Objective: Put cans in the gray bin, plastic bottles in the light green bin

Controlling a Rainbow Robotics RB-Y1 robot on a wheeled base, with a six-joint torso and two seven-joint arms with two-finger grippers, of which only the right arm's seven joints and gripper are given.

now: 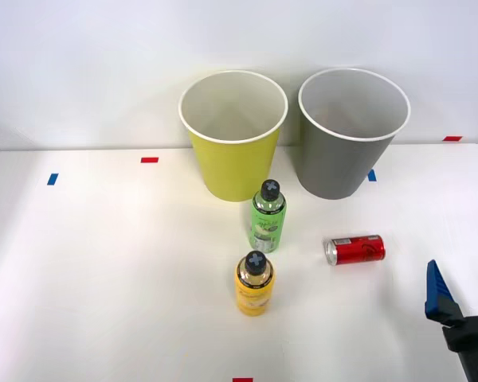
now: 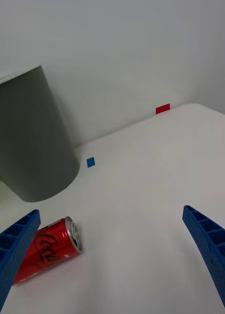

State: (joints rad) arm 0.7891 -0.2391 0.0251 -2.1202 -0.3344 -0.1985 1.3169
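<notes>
Front view: white bench (image 1: 103,278) with two bins at the back, side by side and just apart — the green bin (image 1: 233,151) on the left, the gray bin (image 1: 346,151) on the right, both upright and showing pale insides. The green bottle (image 1: 268,219) stands upright just in front of the green bin. The yellow bottle (image 1: 255,285) stands upright nearer the robot, close to the green one but not touching it. The red can (image 1: 355,250) lies on its side to the right of the bottles, in front of the gray bin, silver bottom pointing left. The right hand (image 1: 462,290) sits low at the right edge, near the can but apart from it, one blue finger (image 1: 438,293) clear. Small red and blue tape marks dot the bench.

Wrist view: hand (image 2: 112,255) wide open, blue fingers (image 2: 208,245) at the two corners, holding nothing. The red can (image 2: 46,248) lies on the bench just beside one finger — I can't tell if they touch. The gray bin (image 2: 31,142) stands beyond the can, with a blue mark (image 2: 91,162) and a red mark (image 2: 162,109) farther off.
</notes>
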